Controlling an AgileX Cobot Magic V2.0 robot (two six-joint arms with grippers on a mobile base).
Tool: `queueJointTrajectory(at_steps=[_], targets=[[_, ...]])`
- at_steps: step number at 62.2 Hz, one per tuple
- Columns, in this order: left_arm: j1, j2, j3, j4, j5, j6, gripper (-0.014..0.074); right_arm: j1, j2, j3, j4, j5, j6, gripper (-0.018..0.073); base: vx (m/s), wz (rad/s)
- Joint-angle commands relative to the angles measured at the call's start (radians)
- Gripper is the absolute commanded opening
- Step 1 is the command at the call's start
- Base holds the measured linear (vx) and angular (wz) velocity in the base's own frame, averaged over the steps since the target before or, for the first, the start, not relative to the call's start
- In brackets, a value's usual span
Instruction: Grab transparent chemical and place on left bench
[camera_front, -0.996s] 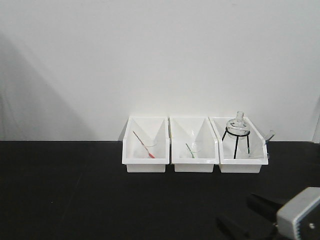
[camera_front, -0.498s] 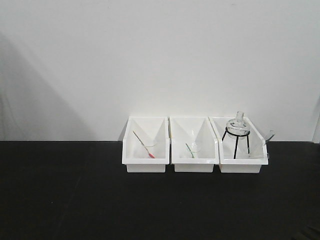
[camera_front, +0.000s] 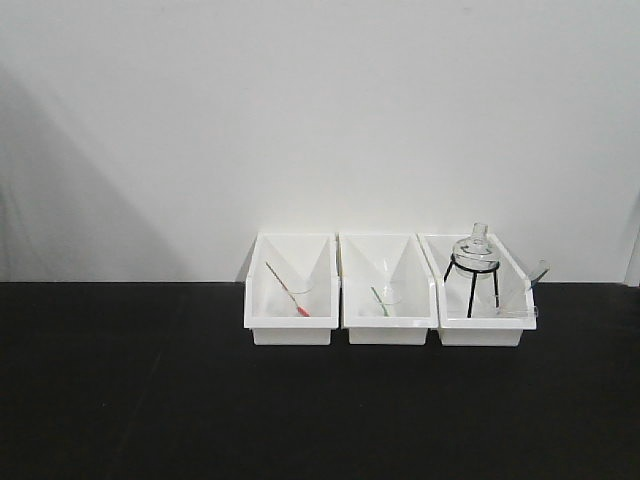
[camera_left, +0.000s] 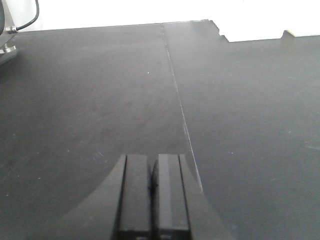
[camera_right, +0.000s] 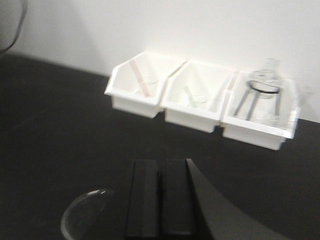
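Note:
Three white bins stand in a row at the back of the black bench. The right bin (camera_front: 485, 333) holds a clear beaker with a clear rod (camera_front: 512, 300) and a glass flask on a black tripod (camera_front: 476, 250). This bin (camera_right: 255, 135) also shows, blurred, in the right wrist view. My right gripper (camera_right: 160, 162) is shut, well short of the bins. A clear round glass rim (camera_right: 87, 215) sits just left of its fingers, and I cannot tell if they touch. My left gripper (camera_left: 152, 159) is shut over bare bench, holding nothing.
The left bin (camera_front: 290, 330) holds a beaker with a red rod, the middle bin (camera_front: 390, 330) one with a green rod. A thin seam (camera_left: 177, 100) runs front to back across the black bench. A white wall stands behind the bins.
A second ago my right gripper showed open at the bottom right of the front view. It has dropped out of that view since. The bins and their glassware have not moved.

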Motion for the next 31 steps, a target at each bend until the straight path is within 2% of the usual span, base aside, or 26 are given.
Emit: queueJointTrajectory(at_steps=[1,6,15,19,31], targets=[[-0.002,-0.019,0.016,-0.001,-0.078,-0.008,-0.0003,-0.107,-0.051,0.072,0.067,-0.235,-0.010,-0.0008,0.00,0.00],[-0.002,-0.019,0.016,-0.001,-0.078,-0.008,-0.0003,-0.158,-0.115,0.188,0.073,-0.341,-0.010,-0.0008,0.00,0.00],[-0.002,-0.019,0.016,-0.001,-0.078,-0.008,-0.0003,-0.183,-0.254,0.360,0.084,-0.440,-0.014,-0.0008,0.00,0.00],[-0.002,-0.019,0.016,-0.001,-0.078,-0.008,-0.0003,-0.186,-0.323,0.344,0.092,-0.288,-0.019,-0.0008,0.00,0.00],[-0.002,-0.019,0.016,-0.001,-0.078,-0.008,-0.0003,-0.186,-0.486,0.352,0.090,-0.138,-0.032,-0.0008,0.00,0.00]])
